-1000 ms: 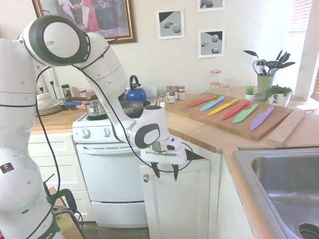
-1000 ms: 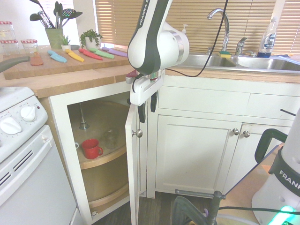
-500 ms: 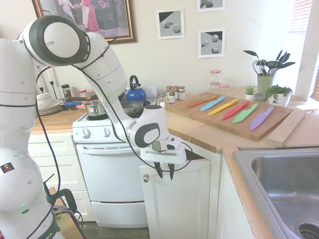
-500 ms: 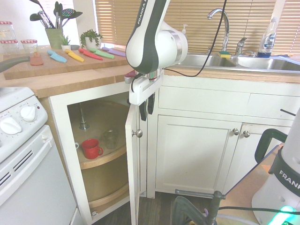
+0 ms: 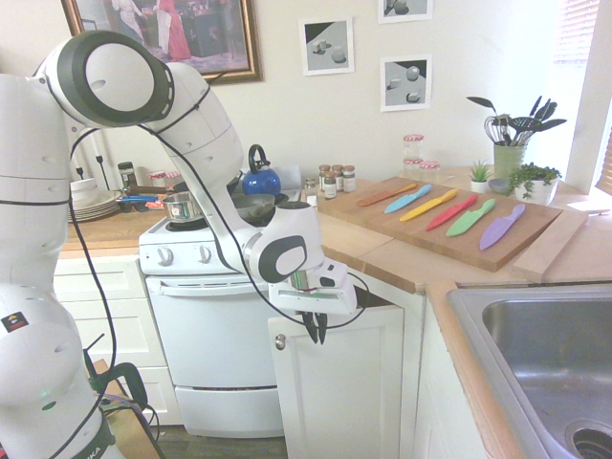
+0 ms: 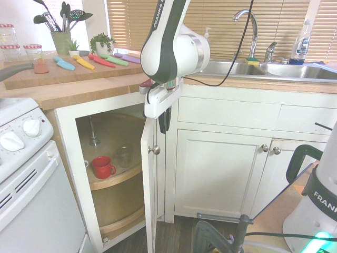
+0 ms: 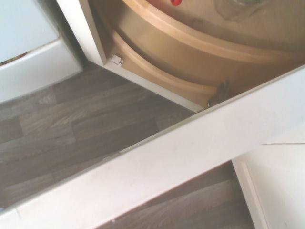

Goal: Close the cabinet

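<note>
1. Under the front edge of the counter [image 6: 68, 94], at the corner between the stove [image 5: 215, 335] and the sink [image 5: 545, 354]: cabinet [image 6: 65, 137] is there, door [image 5: 344, 382] wide open.
2. Change: gripper [image 5: 315, 339] fingers were spread a second ago, now pressed together, nothing between them. Door angle looks the same.
3. Fingers hang by the door's outer face, near its top; can't tell if they touch. Knob [image 6: 154, 149] is lower down, ungripped.
4. Meaning: looks like prep for a push, not a pull. Next move should swing the door towards the frame.
5. Inside, red mug [image 6: 103, 167] and a clear glass [image 6: 124, 156] sit on the upper shelf [image 6: 118, 178], mug nearer its front edge. Should clear the door.
6. No blocker visible in the swing. Risk: fingers slip over the top edge, or the hand snags the counter lip.
</note>
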Available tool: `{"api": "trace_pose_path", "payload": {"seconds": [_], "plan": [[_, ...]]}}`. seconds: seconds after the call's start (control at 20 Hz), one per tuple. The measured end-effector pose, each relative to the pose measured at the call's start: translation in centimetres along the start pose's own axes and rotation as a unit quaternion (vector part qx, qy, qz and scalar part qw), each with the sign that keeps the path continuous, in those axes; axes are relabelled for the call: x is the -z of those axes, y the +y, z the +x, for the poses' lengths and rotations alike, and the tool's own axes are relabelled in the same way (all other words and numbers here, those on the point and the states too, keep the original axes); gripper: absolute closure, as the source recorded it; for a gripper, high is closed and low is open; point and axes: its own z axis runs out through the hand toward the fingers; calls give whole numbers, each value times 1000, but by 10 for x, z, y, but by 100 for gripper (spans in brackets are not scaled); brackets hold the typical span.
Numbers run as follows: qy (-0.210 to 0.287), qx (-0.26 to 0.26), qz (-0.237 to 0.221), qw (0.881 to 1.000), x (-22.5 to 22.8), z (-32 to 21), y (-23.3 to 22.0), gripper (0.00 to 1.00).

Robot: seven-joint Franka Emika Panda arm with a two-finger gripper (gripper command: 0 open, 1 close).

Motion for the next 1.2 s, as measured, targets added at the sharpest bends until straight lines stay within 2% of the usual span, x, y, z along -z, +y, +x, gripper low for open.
{"api": "trace_pose_path", "payload": {"seconds": [0.45,0.7,1.2], "plan": [[-15,25,-9,1000,14,18,-37,100],[-30,28,-16,999,6,28,-57,100],[-42,27,0,999,28,74,-119,100]]}}
